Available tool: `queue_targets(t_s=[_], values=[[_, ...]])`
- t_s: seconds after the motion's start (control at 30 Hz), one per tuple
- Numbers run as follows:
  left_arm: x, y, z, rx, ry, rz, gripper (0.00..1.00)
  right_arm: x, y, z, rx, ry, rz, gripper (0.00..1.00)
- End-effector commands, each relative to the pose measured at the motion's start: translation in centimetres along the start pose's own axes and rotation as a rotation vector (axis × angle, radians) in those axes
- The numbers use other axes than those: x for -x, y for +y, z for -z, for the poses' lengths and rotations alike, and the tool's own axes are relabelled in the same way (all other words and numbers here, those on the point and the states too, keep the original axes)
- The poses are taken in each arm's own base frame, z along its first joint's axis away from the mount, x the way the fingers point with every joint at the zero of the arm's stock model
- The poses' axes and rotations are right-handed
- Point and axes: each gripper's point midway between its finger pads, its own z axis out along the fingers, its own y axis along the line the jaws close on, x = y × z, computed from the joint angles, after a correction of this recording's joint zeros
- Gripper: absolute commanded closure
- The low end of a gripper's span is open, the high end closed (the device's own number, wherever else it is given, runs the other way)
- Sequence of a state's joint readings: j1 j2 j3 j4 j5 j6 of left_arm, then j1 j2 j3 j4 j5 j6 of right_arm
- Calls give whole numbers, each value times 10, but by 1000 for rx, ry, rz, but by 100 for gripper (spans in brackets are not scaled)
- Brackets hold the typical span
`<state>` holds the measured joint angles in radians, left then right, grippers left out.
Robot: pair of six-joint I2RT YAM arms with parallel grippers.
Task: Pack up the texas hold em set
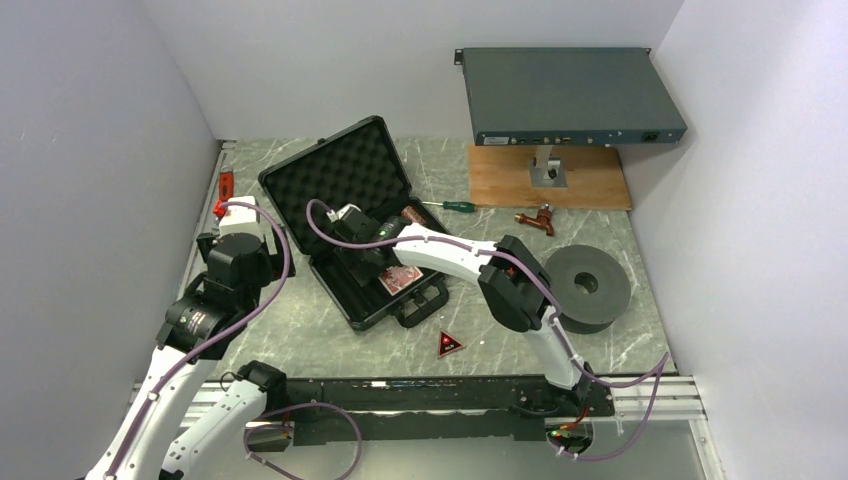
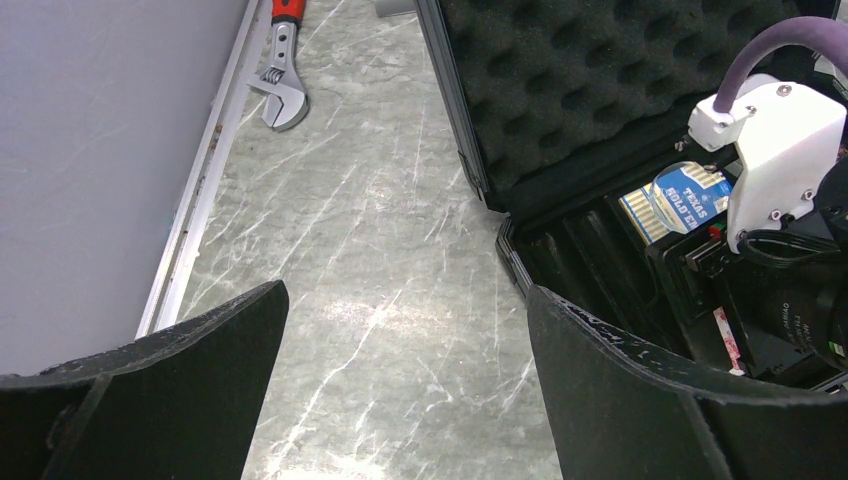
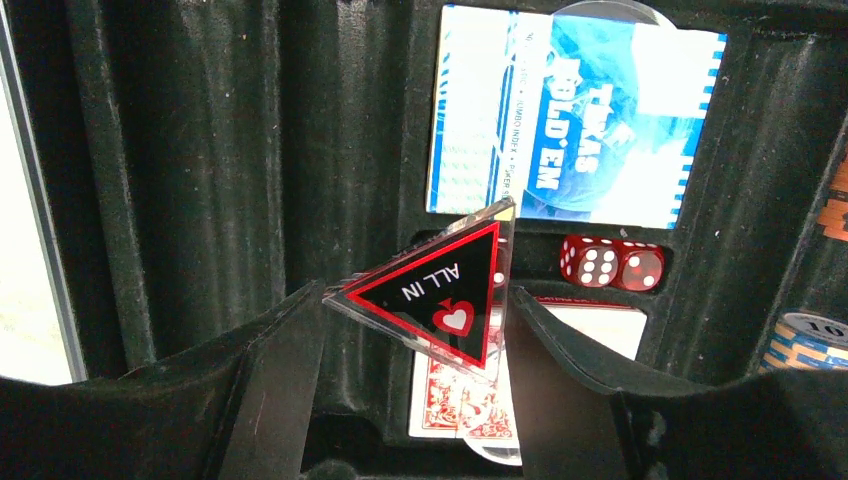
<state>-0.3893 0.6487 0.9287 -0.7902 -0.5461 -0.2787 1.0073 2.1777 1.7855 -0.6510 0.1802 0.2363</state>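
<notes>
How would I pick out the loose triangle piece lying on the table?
Find the open black hard briefcase lined with egg-crate foam. Just off its near right corner, toward the arm bases, a small red-and-black triangular token lies flat on the grey marbled table. Its twin, marked ALL IN, is held over the case in the right jaws; this one lies alone.

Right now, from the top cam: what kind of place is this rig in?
Probably a robotics lab test cell: plain white panels wall in a marble-pattern table, a grey rack-mount box sits on a stand at the back, and a wrench and screwdriver lie near the open poker case.
</notes>
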Motion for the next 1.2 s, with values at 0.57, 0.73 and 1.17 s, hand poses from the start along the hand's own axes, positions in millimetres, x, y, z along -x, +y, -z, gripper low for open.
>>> queue_targets(t_s=[0.57, 0.73, 1.17], values=[[10, -1, 1, -7, -32, 25, 4, 18, -2, -7, -21, -34, -24, 55], [10, -1, 1, -7, -31, 26, 5, 15, -5, -9, -36, -22, -28, 55], [11, -2, 1, -11, -33, 26, 5, 8, -11, -10, -57, -2, -68, 55]])
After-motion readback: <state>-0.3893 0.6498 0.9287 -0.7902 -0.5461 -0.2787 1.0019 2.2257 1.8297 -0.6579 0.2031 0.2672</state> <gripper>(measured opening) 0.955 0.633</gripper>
